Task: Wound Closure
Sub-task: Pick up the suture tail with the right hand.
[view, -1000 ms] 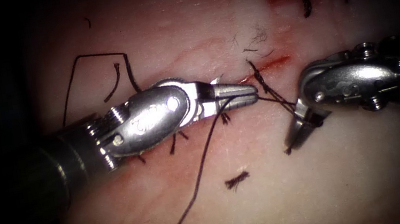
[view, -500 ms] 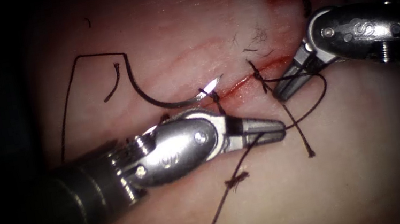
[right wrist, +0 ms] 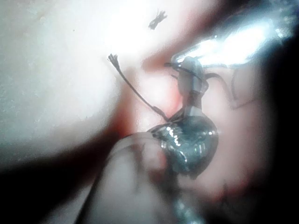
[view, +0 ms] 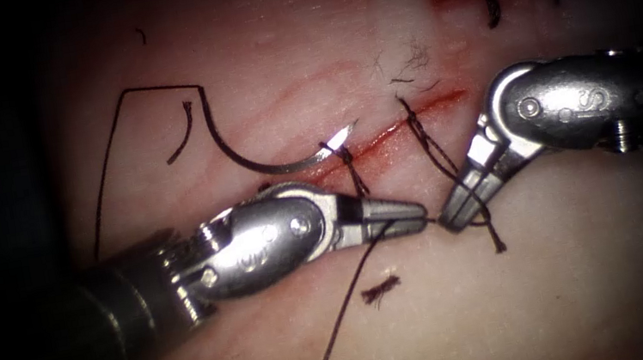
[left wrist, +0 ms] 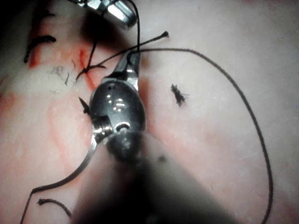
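The left tool (view: 406, 215) pinches thread (view: 337, 325) with closed fingers below the cut (view: 407, 118); the thread loops around the right tool's fingers. The curved needle (view: 283, 160) lies free on the tissue (view: 583, 284), left of the stitch; a frayed thread scrap (view: 381, 290) sits nearby.

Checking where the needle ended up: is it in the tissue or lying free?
Lying free, as far as visible: the needle rests on the tissue left of the cut, its whole curve and tip exposed, held by neither tool.
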